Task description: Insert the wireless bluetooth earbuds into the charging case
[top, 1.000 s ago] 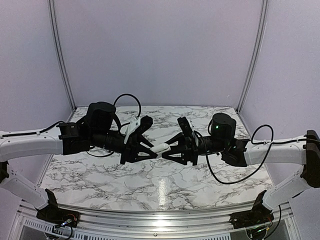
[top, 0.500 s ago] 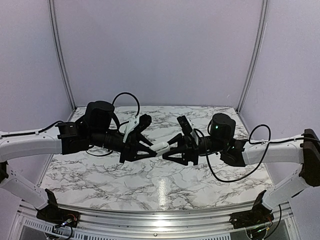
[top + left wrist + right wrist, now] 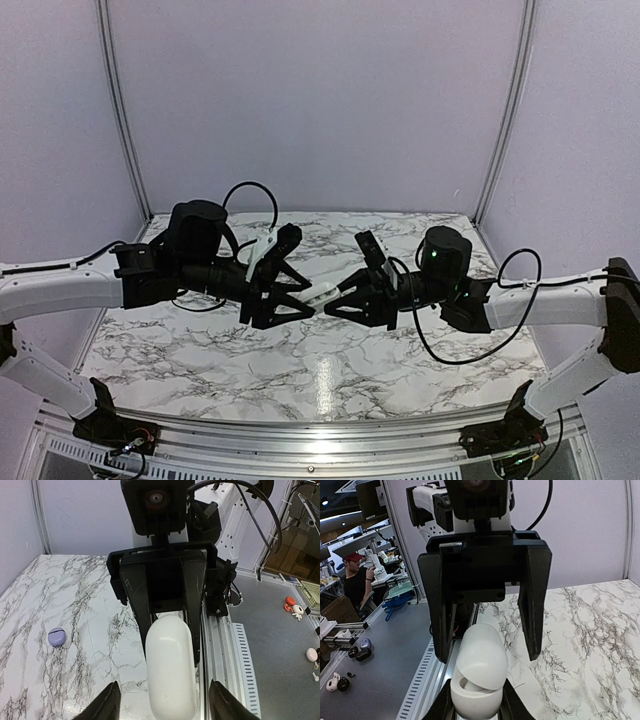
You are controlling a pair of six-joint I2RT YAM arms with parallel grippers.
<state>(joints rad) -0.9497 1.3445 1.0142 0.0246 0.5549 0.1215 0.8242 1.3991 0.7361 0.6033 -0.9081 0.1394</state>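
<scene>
Right fingers (image 3: 511, 709) pinch the white charging case (image 3: 477, 665) at its base, lid ajar, up in the air over the counter (image 3: 30, 605); its inside is hard to make out. Left fingers (image 3: 105, 707) stand spread wide on either side, clear of it. A small lilac pebble (image 3: 57, 636) lies on the counter, bud or case unclear.

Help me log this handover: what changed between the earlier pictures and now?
The left pincer opened and let go of the white case; its fingers now stand apart on either side of it. The right pincer alone now holds the case, whose lid is ajar. Both arms stayed raised over the marble table, facing each other, barely shifted.
</scene>
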